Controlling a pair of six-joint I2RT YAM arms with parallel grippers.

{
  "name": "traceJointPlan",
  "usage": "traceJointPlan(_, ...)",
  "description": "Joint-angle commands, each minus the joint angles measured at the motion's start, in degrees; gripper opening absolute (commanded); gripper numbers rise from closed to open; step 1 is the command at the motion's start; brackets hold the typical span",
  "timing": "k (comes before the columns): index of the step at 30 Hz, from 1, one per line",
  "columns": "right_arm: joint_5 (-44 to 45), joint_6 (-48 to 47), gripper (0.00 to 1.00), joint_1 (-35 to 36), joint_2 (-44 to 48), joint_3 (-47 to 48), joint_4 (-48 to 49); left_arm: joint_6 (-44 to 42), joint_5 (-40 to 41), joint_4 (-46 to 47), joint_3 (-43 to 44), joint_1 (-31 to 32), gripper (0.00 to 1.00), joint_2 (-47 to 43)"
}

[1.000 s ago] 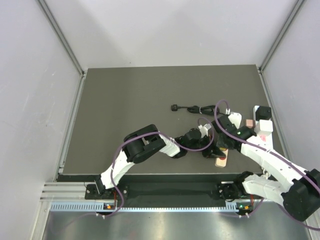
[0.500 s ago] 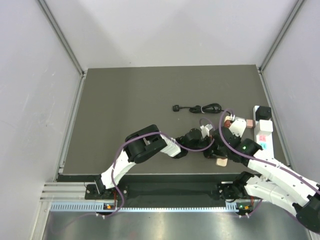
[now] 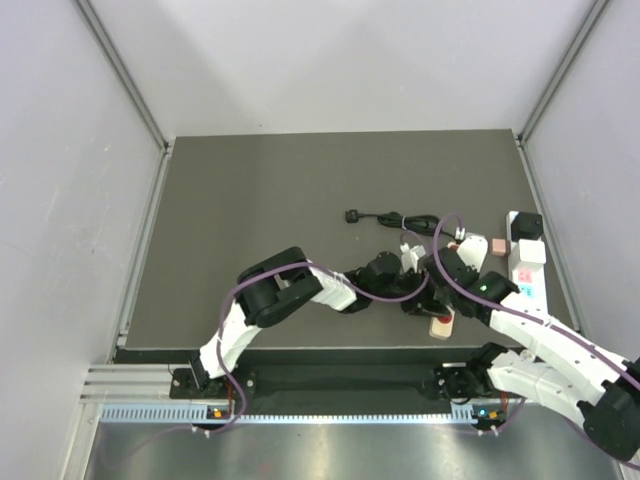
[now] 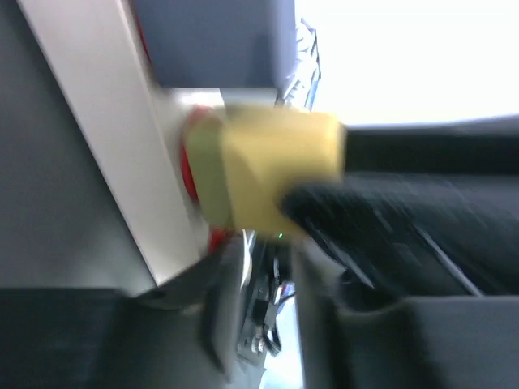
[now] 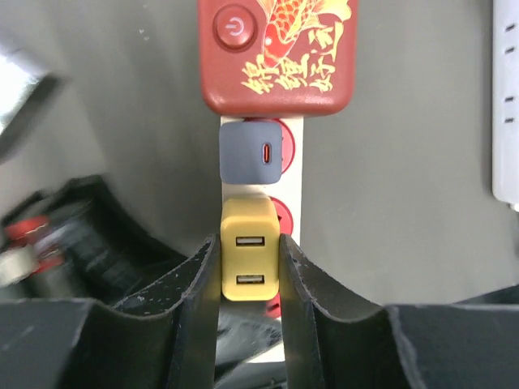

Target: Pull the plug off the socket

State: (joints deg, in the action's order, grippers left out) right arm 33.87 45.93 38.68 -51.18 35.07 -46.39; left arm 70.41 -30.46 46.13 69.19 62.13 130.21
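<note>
Both arms reaching in over near-right part of table [image 3: 250, 200], wrists meeting at red-headed power strip [image 5: 276, 81]. Right gripper [image 5: 249, 247] clamping yellow plug [image 5: 250, 271] from both sides, plug sitting on strip just beside grey-blue adapter [image 5: 251, 151]. Left gripper [image 3: 418, 300] hovering right by same plug, but left wrist view blurring out, jaws partly open, can't tell exactly how wide. Counting: two adapters on strip, two strips total (other one white [image 3: 526, 268]), one black cable [image 3: 398, 217] lying apart.

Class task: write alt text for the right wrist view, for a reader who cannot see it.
The right gripper clamps a yellow two-port USB plug on a narrow white power strip. Beyond it sit a blue-grey square charger and a red block with a power button.
</note>
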Motion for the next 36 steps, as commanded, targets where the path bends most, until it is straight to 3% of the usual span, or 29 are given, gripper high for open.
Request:
traceJointPlan(1,-3.9,-3.7,0.00,-1.8,1.5,5.3,3.2,-11.0,5.1,-10.5,-4.3,-1.5,0.46,-4.3)
traceJointPlan(3,-5.2,-4.7,0.00,-3.1,1.3,5.5,3.1,-11.3,4.6,-9.0,-6.1,-1.6,0.56,-6.7)
traceJointPlan(7,-7.5,-6.9,0.00,-4.7,2.0,5.8,3.5,-8.3,2.7,-3.6,-10.4,-3.0,0.63,-8.4)
traceJointPlan(15,-12.8,-9.9,0.00,-8.1,2.7,7.0,3.8,-8.0,-1.6,-2.5,-6.1,-3.3,0.67,-3.8)
traceJointPlan(23,-14.4,-10.0,0.00,-9.1,2.0,6.1,5.3,1.1,-7.5,9.9,-3.4,-3.2,0.65,2.9)
traceJointPlan(26,-14.5,-9.8,0.00,-9.3,1.6,6.6,5.6,1.7,-7.9,9.3,-3.0,-3.0,0.58,3.9)
traceJointPlan(30,-14.5,-9.6,0.00,-9.2,0.6,7.3,5.7,3.8,-8.0,9.2,-2.2,-2.2,0.39,5.3)
traceJointPlan(33,-14.3,-9.3,0.00,-9.2,0.3,8.0,4.9,5.1,-7.8,7.1,-0.9,-2.0,0.20,6.7)
traceJointPlan(34,-14.1,-9.0,0.00,-8.9,0.3,8.1,4.7,5.6,-7.6,6.8,-0.3,-2.0,0.05,7.4)
traceJointPlan(36,-12.9,-8.2,0.00,-8.4,0.9,8.0,4.2,7.0,-6.9,5.2,0.1,-2.0,0.00,8.1)
